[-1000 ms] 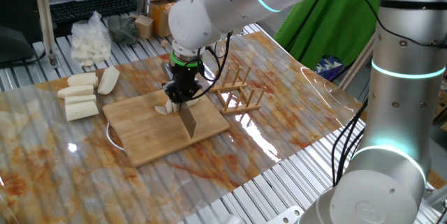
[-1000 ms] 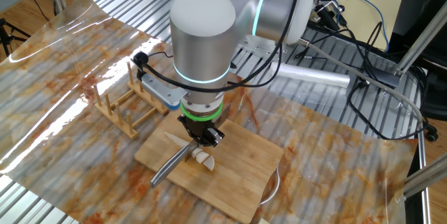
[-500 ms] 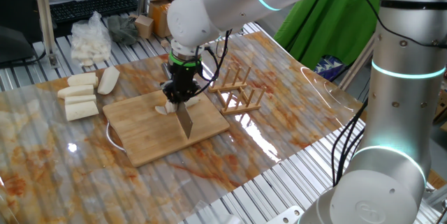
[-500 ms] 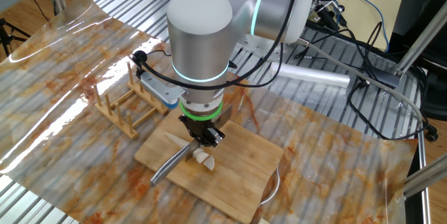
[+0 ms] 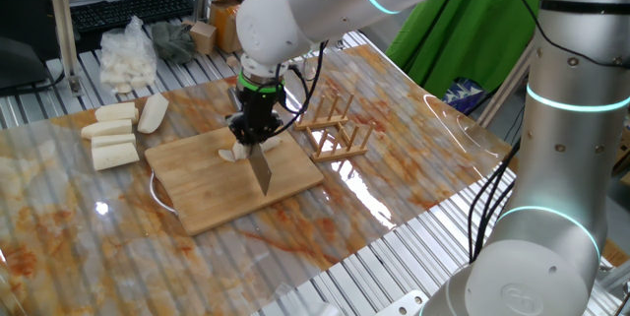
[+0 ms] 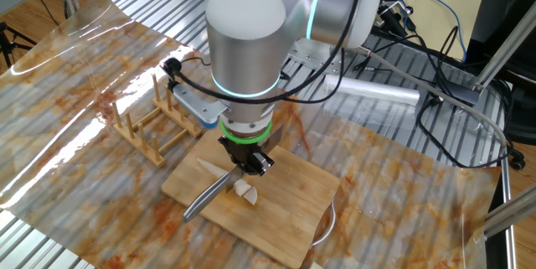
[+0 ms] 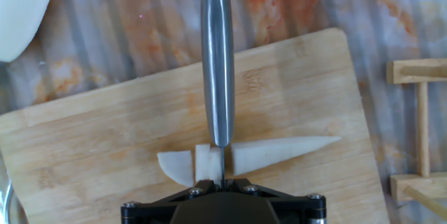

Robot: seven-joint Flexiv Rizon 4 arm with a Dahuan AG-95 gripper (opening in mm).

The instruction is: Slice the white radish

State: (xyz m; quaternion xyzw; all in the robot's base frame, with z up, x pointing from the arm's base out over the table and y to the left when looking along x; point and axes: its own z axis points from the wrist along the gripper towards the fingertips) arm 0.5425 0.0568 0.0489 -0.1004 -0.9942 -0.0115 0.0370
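The white radish (image 7: 279,150) lies across the wooden cutting board (image 7: 91,147), its pointed end to the right. Three cut slices (image 7: 180,166) lie at its left end. My gripper (image 7: 222,182) is shut on a steel knife (image 7: 217,63), whose edge stands in the cut between the slices and the tapered piece. In one fixed view the gripper (image 5: 256,131) hangs over the radish (image 5: 232,153) with the knife (image 5: 260,171) pointing down and forward. The other fixed view shows the gripper (image 6: 249,166), the knife (image 6: 203,199) and the radish (image 6: 245,190) on the board (image 6: 297,198).
Several blocky cream-white chunks (image 5: 111,136) lie left of the board, with a clear bag of white pieces (image 5: 127,55) behind them. A wooden rack (image 5: 336,131) stands right of the board. A metal ring (image 5: 157,194) shows under the board's edge.
The gripper with the knife has shifted very slightly along the radish. The radish pieces have not moved.
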